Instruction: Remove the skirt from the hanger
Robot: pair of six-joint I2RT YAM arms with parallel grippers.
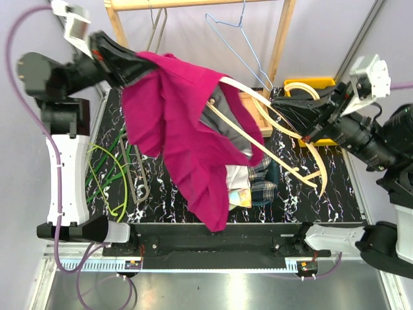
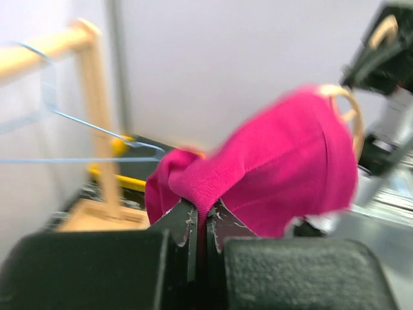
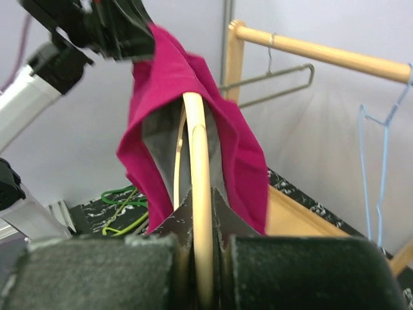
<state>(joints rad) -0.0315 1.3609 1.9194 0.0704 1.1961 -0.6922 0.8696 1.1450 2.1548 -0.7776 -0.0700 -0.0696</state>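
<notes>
Two grippers share the load above the table (image 1: pixel 335 194), and the job is at the pull-off step. In the top view the skirt (image 1: pixel 187 142) hangs in mid-air over the table's middle, with its lowest fold dropping toward the near edge at 6 o'clock. It is not yet free. One arm of the cream hanger (image 3: pixel 197 148) runs up inside the waist, and fabric drapes down both sides of it.

The right gripper (image 3: pixel 199 200), at 3 o'clock from the skirt, has its jaws closed narrow on the hanger's bare end. The left gripper (image 2: pixel 200 216), at 10 o'clock, is pinched tight on a fold of the skirt's upper edge.

Judged from this, the next move calls for the two grippers to draw apart. The left should carry the fabric toward 10 o'clock along the line of the hanger arm while the right holds the hanger steady. The cloth may snag on the hanger tip.

Count, near to far:
- One plaid garment (image 1: pixel 261 187) lies on the table under the skirt.
- One bundle of green hangers (image 1: pixel 106 174) lies at 8 o'clock; the number cannot be told.
- One metal hanger (image 1: pixel 139 177) lies just beside that bundle.
- One yellow tray (image 1: pixel 316 82) sits at 2 o'clock.
- One wooden rack (image 1: pixel 281 39) stands at 12 o'clock. It carries one blue wire hanger (image 1: pixel 240 27) and one grey hanger (image 3: pixel 271 75).
</notes>
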